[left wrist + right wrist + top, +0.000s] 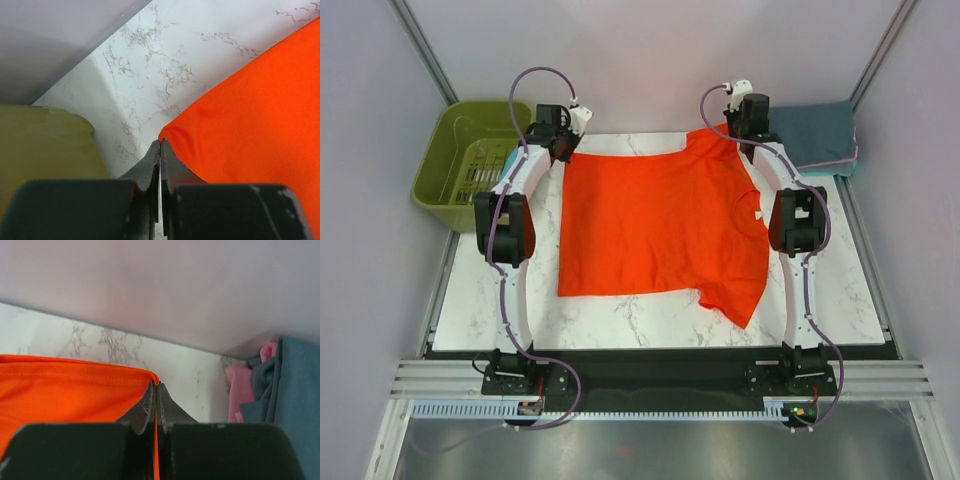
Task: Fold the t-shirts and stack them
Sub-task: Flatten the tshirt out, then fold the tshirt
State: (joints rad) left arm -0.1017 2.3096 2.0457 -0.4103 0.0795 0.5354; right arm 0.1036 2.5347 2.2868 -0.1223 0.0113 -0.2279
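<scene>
A bright orange-red t-shirt [660,225] lies spread flat on the marble table [840,290], with one sleeve toward the near right. My left gripper [565,148] is at the shirt's far left corner, and its jaws are shut on that corner [160,142]. The shirt also fills the right of the left wrist view [250,125]. My right gripper [735,135] is at the shirt's far right edge, shut on the hemmed cloth [156,385], which shows between the fingers. The shirt also shows in the right wrist view [65,390].
A folded stack with a slate-blue shirt [820,135] on top and a pink shirt [245,385] under it sits at the far right corner. An olive-green basket [465,165] stands off the table's far left, close beside my left gripper [45,145]. Walls enclose the back and sides.
</scene>
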